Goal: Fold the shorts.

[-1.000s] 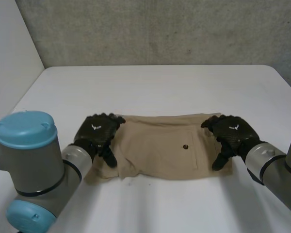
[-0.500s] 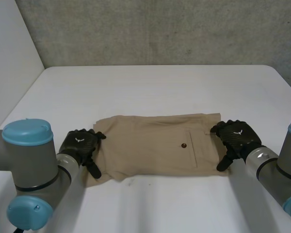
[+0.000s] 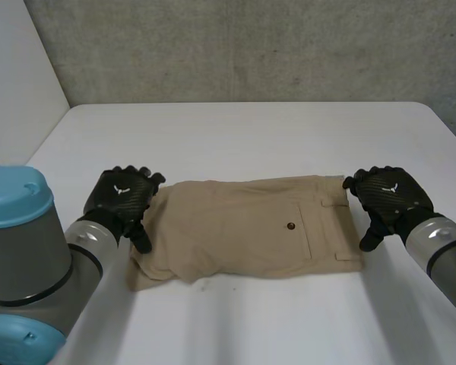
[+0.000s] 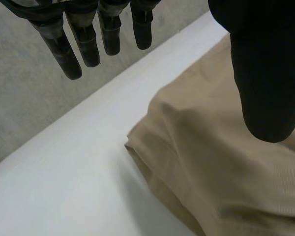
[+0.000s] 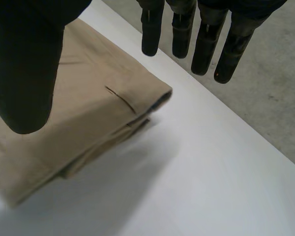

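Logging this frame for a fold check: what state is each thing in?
Shorts: folded, lying flat on the table, button up.
Left hand: open, holding nothing, at the end away from the button.
Right hand: open, holding nothing, at the button end.

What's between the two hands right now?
The folded tan shorts lie flat on the white table between the left hand and the right hand, as the head view shows; both hands are open.
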You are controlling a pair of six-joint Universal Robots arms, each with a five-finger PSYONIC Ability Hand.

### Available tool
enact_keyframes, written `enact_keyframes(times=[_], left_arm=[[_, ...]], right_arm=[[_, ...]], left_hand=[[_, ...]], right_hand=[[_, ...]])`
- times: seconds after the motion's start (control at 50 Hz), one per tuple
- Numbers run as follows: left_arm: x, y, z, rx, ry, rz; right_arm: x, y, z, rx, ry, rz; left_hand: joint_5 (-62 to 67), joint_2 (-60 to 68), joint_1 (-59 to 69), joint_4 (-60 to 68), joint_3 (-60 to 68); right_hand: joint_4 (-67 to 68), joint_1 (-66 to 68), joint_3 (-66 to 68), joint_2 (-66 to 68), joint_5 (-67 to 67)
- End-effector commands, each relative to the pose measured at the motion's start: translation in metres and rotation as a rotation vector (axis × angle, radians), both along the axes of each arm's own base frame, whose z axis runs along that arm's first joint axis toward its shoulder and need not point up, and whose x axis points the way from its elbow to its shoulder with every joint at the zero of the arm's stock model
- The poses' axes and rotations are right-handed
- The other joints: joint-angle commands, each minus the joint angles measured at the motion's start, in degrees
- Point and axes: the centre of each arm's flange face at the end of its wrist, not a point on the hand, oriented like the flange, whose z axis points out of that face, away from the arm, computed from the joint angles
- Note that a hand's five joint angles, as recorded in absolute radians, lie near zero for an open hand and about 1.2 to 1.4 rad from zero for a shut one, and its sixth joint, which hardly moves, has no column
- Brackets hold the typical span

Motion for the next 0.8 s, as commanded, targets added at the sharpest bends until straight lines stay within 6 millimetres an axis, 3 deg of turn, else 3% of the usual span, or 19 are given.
enact_keyframes(times=[0.02, 0.2, 0.62, 0.66, 0.72, 0.8], left_arm=[[0.004, 0.006, 0.001, 0.005, 0.003, 0.004], [0.006, 0.009, -0.006, 0.030, -0.001, 0.010], [0.008, 0.013, -0.010, 0.055, 0.012, 0.016], [0.008, 0.013, -0.010, 0.055, 0.012, 0.016], [0.008, 0.013, -0.010, 0.054, 0.013, 0.016], [0.008, 0.014, -0.009, 0.052, 0.013, 0.015]], right_arm=[[0.001, 0.028, -0.014, 0.098, -0.009, 0.072], [-0.004, 0.029, -0.031, 0.164, -0.023, 0.089], [-0.004, -0.002, -0.059, 0.158, -0.010, 0.071], [-0.004, -0.002, -0.060, 0.157, -0.008, 0.073], [-0.003, -0.003, -0.060, 0.157, -0.008, 0.075], [-0.008, -0.007, -0.055, 0.132, -0.019, 0.038]], left_hand=[[-1.19, -1.22, -0.49, -1.41, -1.88], [-1.69, -1.73, -0.99, -1.91, -2.39], [-1.69, -1.73, -0.99, -1.91, -2.39], [-1.69, -1.73, -0.99, -1.91, -2.39], [-1.69, -1.73, -0.99, -1.91, -2.39], [-1.69, -1.73, -0.99, -1.91, -2.39]], right_hand=[[7.66, 10.48, 7.65, 7.56, 7.97], [17.42, 20.24, 17.41, 17.32, 17.73], [29.86, 32.68, 29.85, 29.76, 30.17], [34.55, 37.37, 34.54, 34.45, 34.87], [59.04, 61.86, 59.03, 58.94, 59.36], [61.27, 64.09, 61.25, 61.17, 61.58]])
